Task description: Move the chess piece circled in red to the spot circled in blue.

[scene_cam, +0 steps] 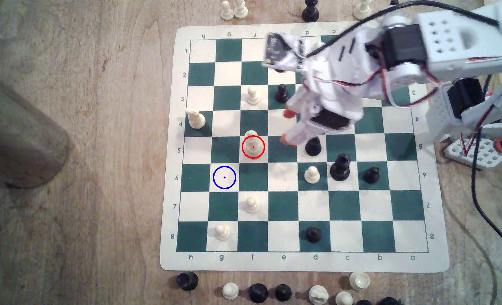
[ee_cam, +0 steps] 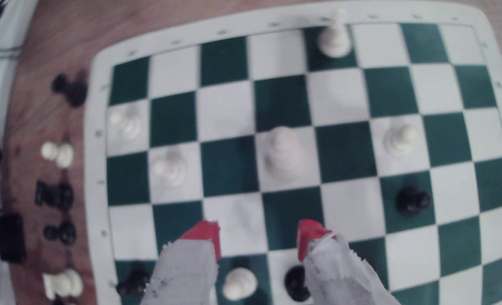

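Eight numbered rows and letters h to a are printed along the board (scene_cam: 302, 265) margins. The cream, round-based chess piece (scene_cam: 252, 140) is ringed red at centre frame, up-right of the spot (scene_cam: 224, 177). The tool (scene_cam: 288, 126) is held part open, empty.

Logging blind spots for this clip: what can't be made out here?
- Chess piece: exterior view, red ring overlays it; wrist view blurs its top.
- Board near rows 1-4: exterior view, arm covers squares.
- End effector: part open; exact height above the board unclear.

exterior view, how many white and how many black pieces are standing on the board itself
white pieces on the board: 6
black pieces on the board: 5
total: 11 visible; the arm covers some squares and may hide more
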### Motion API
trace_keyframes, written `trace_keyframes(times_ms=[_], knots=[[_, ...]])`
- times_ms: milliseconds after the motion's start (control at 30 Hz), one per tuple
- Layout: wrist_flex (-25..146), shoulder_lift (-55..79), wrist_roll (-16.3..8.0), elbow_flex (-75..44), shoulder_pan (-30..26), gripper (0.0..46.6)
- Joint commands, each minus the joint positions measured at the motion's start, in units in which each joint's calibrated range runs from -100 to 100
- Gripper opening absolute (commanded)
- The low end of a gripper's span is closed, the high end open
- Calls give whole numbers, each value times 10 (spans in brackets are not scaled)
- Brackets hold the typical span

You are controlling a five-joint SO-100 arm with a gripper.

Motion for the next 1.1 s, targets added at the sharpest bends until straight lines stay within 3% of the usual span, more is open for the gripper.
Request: trace_keyframes(times_ms=[0,500,1067], knots=[[-8,56,-9,-106,1,154],[-39,256,-11,-222,17,187],[-58,324,-12,-242,22,173]])
